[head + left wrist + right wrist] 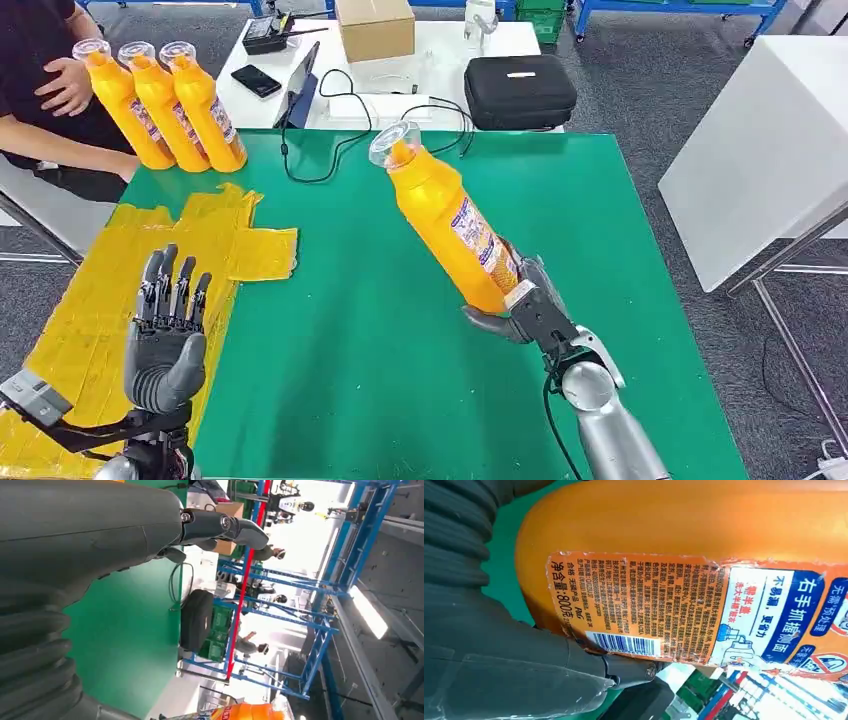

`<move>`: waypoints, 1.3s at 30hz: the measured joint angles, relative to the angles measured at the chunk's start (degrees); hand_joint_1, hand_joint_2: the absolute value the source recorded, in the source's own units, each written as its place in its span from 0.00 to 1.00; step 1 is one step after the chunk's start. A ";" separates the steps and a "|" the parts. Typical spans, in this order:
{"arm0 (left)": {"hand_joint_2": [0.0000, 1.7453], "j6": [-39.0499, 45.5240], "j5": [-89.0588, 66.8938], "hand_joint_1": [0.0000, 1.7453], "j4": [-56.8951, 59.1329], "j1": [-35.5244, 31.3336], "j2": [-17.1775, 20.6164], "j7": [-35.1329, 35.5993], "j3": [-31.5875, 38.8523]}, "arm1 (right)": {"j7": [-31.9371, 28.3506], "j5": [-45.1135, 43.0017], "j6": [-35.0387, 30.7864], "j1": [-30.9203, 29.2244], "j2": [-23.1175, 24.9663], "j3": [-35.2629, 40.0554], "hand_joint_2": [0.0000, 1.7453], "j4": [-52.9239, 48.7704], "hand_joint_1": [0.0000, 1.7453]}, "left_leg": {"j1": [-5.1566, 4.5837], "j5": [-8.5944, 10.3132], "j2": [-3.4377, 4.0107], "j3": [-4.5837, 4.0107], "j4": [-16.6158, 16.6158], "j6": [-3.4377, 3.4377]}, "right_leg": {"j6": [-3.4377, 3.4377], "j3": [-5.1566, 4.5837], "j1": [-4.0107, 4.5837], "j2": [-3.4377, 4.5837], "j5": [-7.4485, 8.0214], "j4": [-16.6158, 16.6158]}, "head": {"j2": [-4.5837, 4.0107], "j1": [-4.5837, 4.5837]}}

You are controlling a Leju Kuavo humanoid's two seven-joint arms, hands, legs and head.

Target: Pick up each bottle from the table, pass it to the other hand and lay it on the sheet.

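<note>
Bottle [448,222] was gripped low by our right robot hand [527,305], tilted above the green desk [340,340]. Our left robot hand [166,335] waited open over the yellow sheet [90,310]. We'd say bring them together and grab mid-body before letting go.

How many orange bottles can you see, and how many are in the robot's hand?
Orange bottles held by the right hand: 1, the held bottle
Orange bottles standing at the table's far left corner: 3, the standing bottles
Total: 4
</note>
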 measured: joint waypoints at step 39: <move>1.00 3.15 1.02 0.00 1.46 -1.02 -4.76 0.37 -7.61 | 3.45 2.27 -4.07 -12.28 18.38 21.16 1.00 18.05 1.00 | 0.05 0.07 0.01 -0.15 0.00 -0.04 | -0.02 -0.19 0.00 0.00 0.00 0.03 | 0.00 0.02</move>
